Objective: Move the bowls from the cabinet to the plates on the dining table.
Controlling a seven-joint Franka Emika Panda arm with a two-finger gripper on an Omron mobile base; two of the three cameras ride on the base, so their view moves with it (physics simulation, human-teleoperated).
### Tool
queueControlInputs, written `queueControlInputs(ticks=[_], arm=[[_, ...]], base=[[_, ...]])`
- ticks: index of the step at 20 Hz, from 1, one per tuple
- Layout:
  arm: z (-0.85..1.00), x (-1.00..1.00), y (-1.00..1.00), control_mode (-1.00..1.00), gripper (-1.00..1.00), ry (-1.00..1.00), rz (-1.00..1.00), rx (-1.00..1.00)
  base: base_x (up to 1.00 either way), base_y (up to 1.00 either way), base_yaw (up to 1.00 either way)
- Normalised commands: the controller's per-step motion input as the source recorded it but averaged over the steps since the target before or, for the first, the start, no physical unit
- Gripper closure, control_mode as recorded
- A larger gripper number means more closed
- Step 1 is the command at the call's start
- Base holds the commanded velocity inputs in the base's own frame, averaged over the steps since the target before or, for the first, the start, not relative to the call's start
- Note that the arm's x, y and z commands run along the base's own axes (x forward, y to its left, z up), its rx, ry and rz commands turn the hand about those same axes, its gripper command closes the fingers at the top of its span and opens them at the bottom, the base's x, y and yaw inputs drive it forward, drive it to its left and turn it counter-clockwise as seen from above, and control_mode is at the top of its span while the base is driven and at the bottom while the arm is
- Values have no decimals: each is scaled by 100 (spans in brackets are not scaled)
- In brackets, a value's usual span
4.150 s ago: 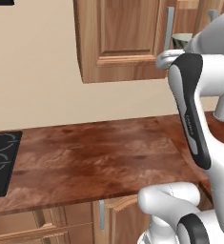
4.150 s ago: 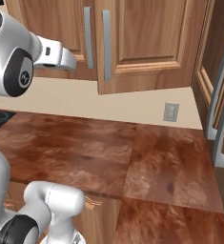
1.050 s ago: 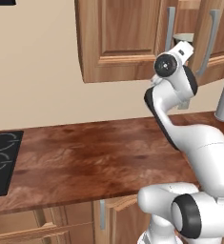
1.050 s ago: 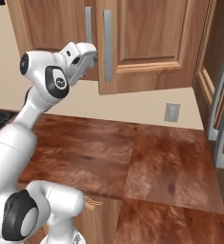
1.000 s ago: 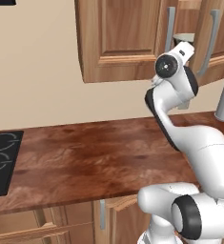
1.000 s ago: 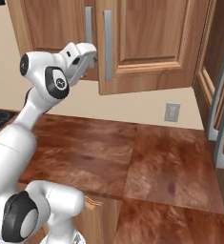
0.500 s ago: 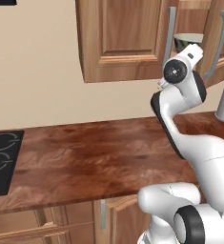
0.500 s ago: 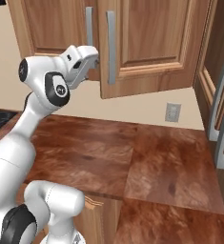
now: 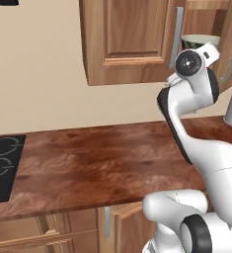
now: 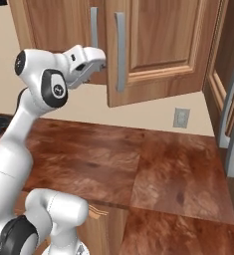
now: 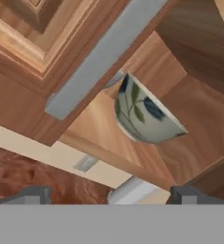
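My claw (image 11: 108,194) stands wide open and empty, fingertips (image 11: 33,194) raised toward the cabinet (image 9: 130,44) opening, still pushing the door further open. Just past them, the hand view shows the grey-green bowl (image 11: 144,113) with dark leaf marks sitting on the shelf beyond the door's bar handle (image 11: 104,55). The left base view gives only its rim above my wrist; the right base view hides it behind the open door (image 10: 158,45).

Kitchen, wooden wall cabinet (image 9: 132,42), wood-grain counter (image 9: 97,165), black stovetop (image 9: 1,165)
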Motion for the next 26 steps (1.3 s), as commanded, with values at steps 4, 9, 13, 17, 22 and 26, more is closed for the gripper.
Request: queueControlInputs(ticks=[4,9,13,17,22,26], arm=[[11,-39,-77,-100,-100,0,-13,26],[10,-32,-77,-100,-100,0,-13,18],[2,-18,-73,-100,-100,-1,-12,6],[0,-7,-74,-100,-100,-2,-9,0],[1,-3,-84,-100,-100,-3,-7,0],[0,0,-82,-100,-100,-3,-5,0]], base=[[0,0,0],[0,0,0],[0,0,0],[0,0,0],[0,0,0],[0,0,0]])
